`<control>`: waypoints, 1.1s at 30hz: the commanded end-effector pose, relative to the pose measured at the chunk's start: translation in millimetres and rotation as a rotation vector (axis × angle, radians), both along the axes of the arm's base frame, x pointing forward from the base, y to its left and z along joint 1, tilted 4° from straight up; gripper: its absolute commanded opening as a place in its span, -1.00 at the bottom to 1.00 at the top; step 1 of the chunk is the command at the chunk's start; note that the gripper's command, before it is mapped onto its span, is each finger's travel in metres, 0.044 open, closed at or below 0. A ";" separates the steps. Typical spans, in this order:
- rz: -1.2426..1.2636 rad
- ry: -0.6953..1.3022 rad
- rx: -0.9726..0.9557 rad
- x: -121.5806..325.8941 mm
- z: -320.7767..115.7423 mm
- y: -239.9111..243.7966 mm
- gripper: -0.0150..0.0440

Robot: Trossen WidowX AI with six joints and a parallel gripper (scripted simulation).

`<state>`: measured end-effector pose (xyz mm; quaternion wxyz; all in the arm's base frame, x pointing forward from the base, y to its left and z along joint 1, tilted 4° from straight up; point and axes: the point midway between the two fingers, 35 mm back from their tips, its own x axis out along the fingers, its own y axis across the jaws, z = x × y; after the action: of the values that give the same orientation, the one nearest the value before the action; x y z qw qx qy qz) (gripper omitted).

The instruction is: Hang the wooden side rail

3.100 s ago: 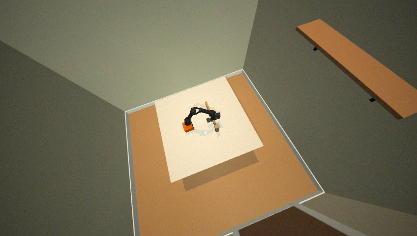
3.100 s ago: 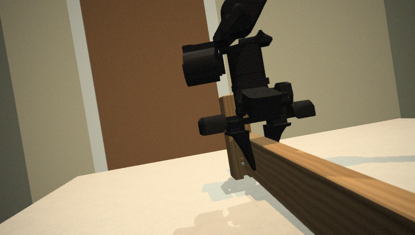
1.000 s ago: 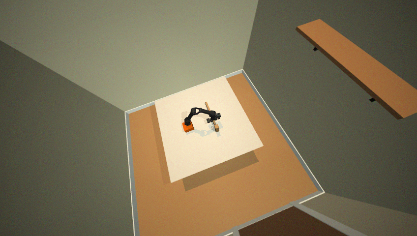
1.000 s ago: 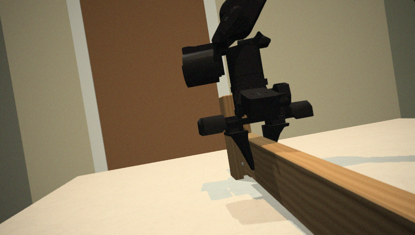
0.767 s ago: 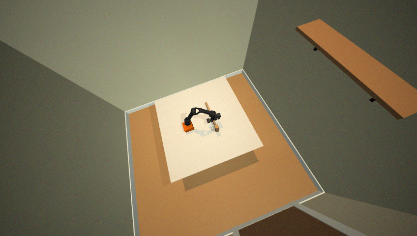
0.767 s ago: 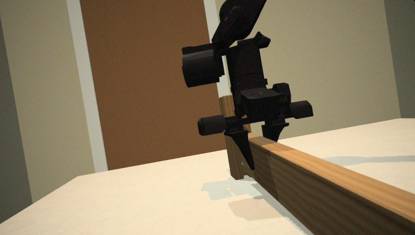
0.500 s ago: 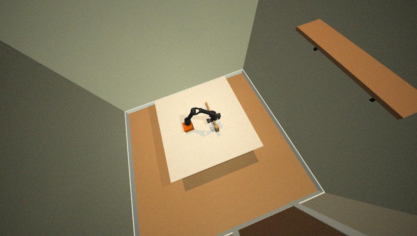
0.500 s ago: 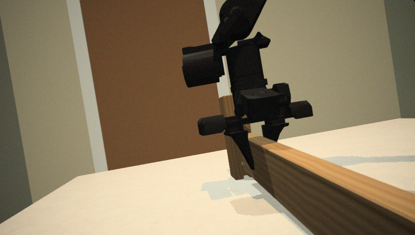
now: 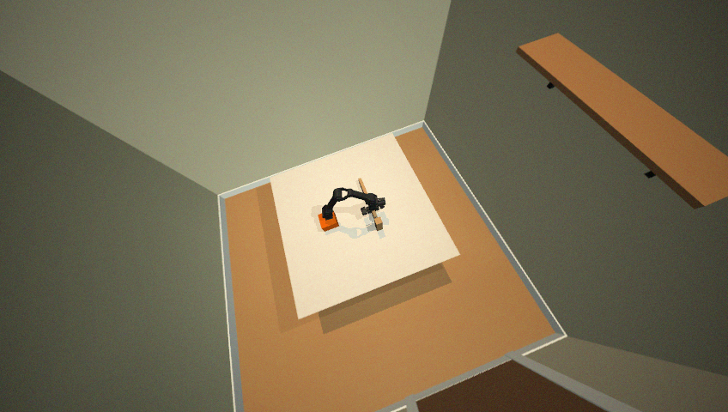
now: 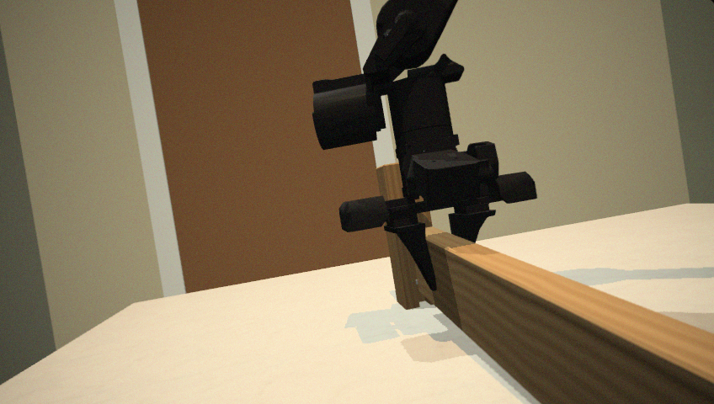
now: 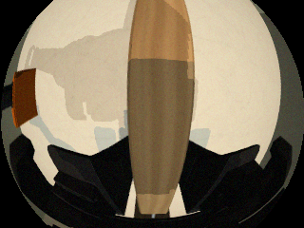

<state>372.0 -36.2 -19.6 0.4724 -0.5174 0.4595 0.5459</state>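
Note:
The wooden side rail (image 9: 361, 185) (image 10: 576, 295) (image 11: 159, 104) runs lengthwise toward the headboard post (image 9: 378, 224) (image 10: 404, 280). My gripper (image 10: 450, 260) (image 11: 154, 136) is shut on the rail close to its post end, one finger on each side. The post stands upright just beyond the held end. A small grey spot (image 10: 416, 281) shows low on the post. The steel hooks, the pins and the slot are hidden or too small to make out, so I cannot tell whether the hooks sit on the pins. Whether the far end touches the table is unclear.
The pale table top (image 9: 326, 275) (image 10: 250, 350) carries the arm's orange base (image 9: 328, 220) (image 11: 25, 97), off to one side of the rail. Shadows of the arm fall near the post. A wall shelf (image 9: 623, 112) hangs away from the table.

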 end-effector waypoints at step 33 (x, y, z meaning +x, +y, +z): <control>0.002 -0.004 -0.001 0.8 0.6 -4.4 -0.49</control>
<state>372.1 -39.0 -21.0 0.4732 -0.5163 0.4590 0.5467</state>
